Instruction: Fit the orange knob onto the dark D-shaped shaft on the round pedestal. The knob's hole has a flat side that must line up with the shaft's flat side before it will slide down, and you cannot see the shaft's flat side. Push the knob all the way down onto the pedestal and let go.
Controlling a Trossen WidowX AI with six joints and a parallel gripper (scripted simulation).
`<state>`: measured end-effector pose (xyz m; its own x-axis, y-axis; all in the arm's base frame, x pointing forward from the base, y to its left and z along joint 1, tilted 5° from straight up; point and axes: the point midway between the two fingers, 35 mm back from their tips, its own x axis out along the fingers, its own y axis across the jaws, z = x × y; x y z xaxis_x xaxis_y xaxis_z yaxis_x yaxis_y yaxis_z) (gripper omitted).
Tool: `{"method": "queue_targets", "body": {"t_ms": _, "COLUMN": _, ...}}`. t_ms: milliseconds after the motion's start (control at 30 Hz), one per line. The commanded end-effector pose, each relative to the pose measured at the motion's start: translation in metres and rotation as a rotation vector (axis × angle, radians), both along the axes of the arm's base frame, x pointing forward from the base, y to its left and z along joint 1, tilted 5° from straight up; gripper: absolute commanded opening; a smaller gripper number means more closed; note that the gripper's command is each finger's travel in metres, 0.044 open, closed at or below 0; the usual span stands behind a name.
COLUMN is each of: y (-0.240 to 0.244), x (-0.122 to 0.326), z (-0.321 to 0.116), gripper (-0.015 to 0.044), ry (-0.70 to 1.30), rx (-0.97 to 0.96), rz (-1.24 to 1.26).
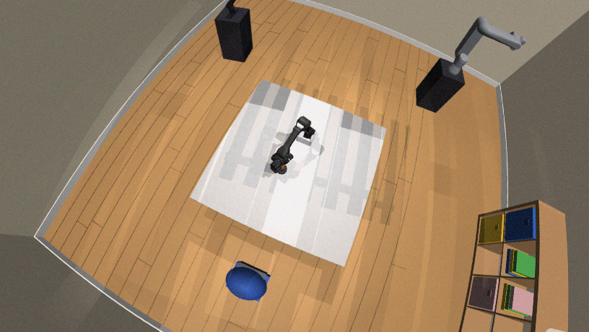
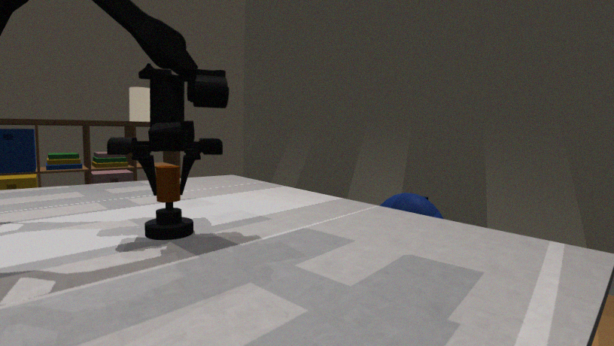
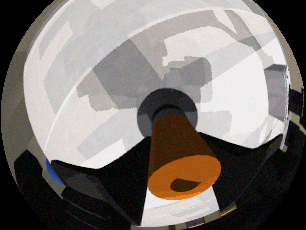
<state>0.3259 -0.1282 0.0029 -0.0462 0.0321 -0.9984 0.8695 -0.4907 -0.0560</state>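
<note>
Arm bent, wrist above tabletop; gripper (image 1: 281, 168) (image 2: 168, 193) (image 3: 173, 139) pointing down, fingers partly closed, gripping.
</note>
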Motion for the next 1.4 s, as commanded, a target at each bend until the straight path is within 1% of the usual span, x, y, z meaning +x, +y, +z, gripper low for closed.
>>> {"method": "queue_targets", "body": {"t_ms": 0, "y": -0.0007, "x": 0.0009, "z": 0.0033, "gripper": 0.0, "ry": -0.001, "rx": -0.002, "rz": -0.004}}
{"method": "queue_targets", "body": {"t_ms": 133, "y": -0.0009, "x": 0.0015, "z": 0.0043, "gripper": 0.0, "ry": 0.0, "rx": -0.003, "rz": -0.029}}
{"method": "queue_targets", "body": {"t_ms": 333, "y": -0.0005, "x": 0.001, "z": 0.0018, "gripper": 0.0, "ry": 0.005, "rx": -0.012, "rz": -0.213}}
{"method": "queue_targets", "body": {"t_ms": 1000, "y": -0.0002, "x": 0.0002, "z": -0.0007, "gripper": 0.0, "ry": 0.006, "rx": -0.012, "rz": -0.213}}
{"method": "queue_targets", "body": {"t_ms": 1200, "y": -0.001, "x": 0.0018, "z": 0.0044, "gripper": 0.0, "ry": 0.005, "rx": -0.012, "rz": -0.213}}
{"method": "queue_targets", "body": {"t_ms": 1367, "y": -0.0011, "x": 0.0021, "z": 0.004, "gripper": 0.0, "ry": 0.009, "rx": -0.017, "rz": -0.338}}
